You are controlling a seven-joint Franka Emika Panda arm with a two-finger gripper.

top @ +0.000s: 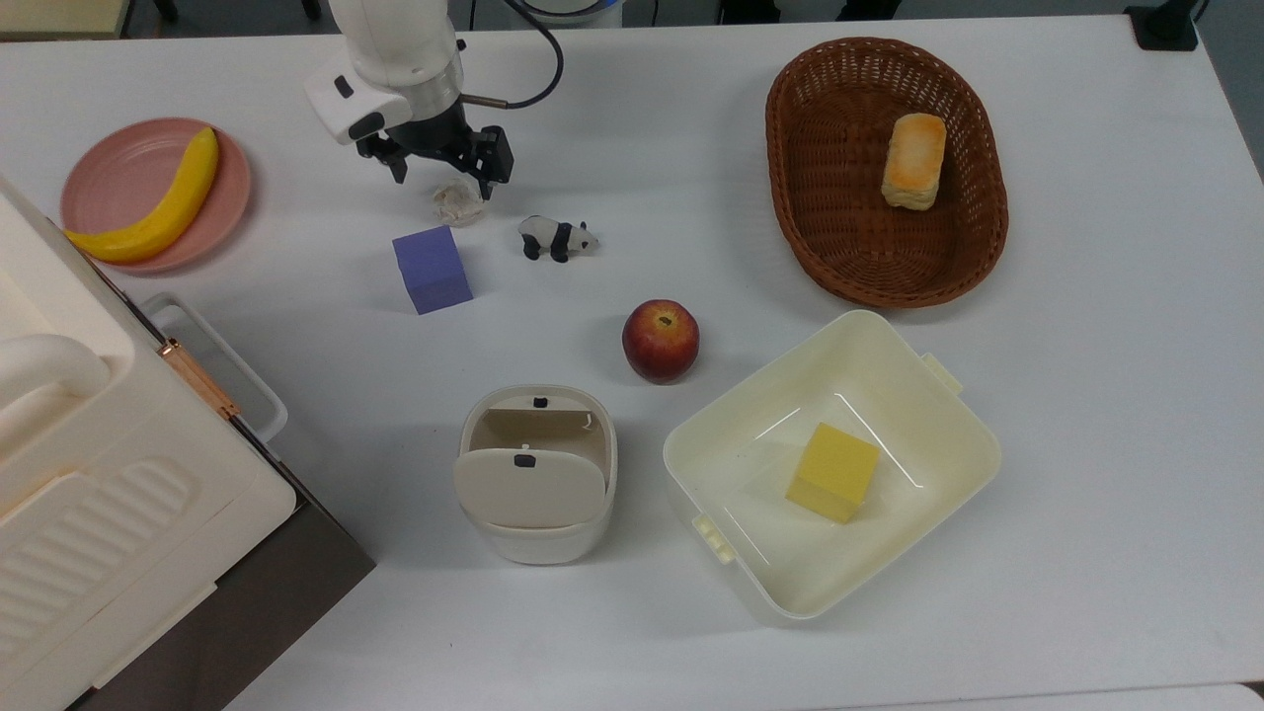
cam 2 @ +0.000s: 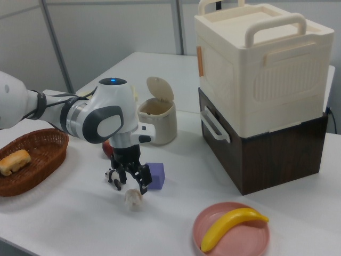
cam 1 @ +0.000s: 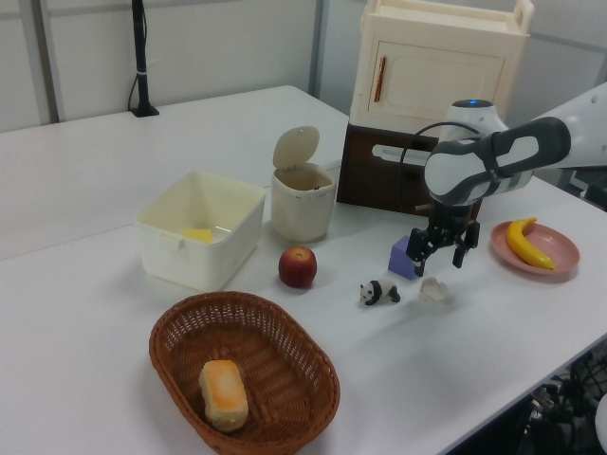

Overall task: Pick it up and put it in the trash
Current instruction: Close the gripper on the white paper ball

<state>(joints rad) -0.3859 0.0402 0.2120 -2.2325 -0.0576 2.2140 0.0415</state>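
Gripper [top: 441, 172] poised just above the crumpled paper wad [top: 458, 200] on the white surface [top: 691, 148], fingers [top: 486, 168] spread, purple cube [top: 432, 269] nearby.

White table [top: 1086, 395] (matte), pale wall panels [cam 1: 228, 47] behind

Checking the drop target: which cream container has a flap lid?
The small bin, nearest the top view's bottom edge by the apple; its lid stands open. The wide tub has no lid.
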